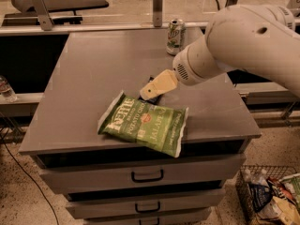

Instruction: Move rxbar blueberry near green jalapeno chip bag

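One rxbar blueberry (157, 98) shows only as dark slivers beneath the gripper (149, 93), just beside the far edge of the green jalapeno chip bag (145, 125) on the grey cabinet top (93, 69). Gripper sits low over the bar; whether it clasps or has released it cannot be told. Soda can (175, 35) stands upright, well apart.

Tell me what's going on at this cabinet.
The robot's arm reaches over the grey drawer cabinet, with its gripper low at the back edge of the green jalapeno chip bag. A dark sliver of the rxbar blueberry shows just beneath the gripper, right by the bag. Whether it is gripped or lying down cannot be told. A soda can stands at the far edge.
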`<state>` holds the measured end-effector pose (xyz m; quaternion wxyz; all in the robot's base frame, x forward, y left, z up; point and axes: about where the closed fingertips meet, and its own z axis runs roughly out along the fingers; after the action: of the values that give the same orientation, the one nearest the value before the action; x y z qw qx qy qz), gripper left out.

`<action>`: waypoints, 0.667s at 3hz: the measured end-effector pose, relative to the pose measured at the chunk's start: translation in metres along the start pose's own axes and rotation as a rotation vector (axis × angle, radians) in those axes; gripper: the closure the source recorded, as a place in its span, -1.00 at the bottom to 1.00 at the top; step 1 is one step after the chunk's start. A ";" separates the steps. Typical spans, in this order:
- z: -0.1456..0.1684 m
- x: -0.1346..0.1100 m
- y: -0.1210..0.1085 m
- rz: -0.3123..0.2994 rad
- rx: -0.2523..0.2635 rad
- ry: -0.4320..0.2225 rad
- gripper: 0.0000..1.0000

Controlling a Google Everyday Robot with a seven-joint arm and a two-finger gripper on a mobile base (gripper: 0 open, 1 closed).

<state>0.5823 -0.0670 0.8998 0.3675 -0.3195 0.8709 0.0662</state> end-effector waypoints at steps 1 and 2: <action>-0.033 0.016 -0.019 0.012 0.084 -0.087 -1.00; -0.050 0.009 -0.035 0.030 0.120 -0.176 -1.00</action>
<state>0.5689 -0.1160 0.9336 0.4598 -0.2771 0.8424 0.0472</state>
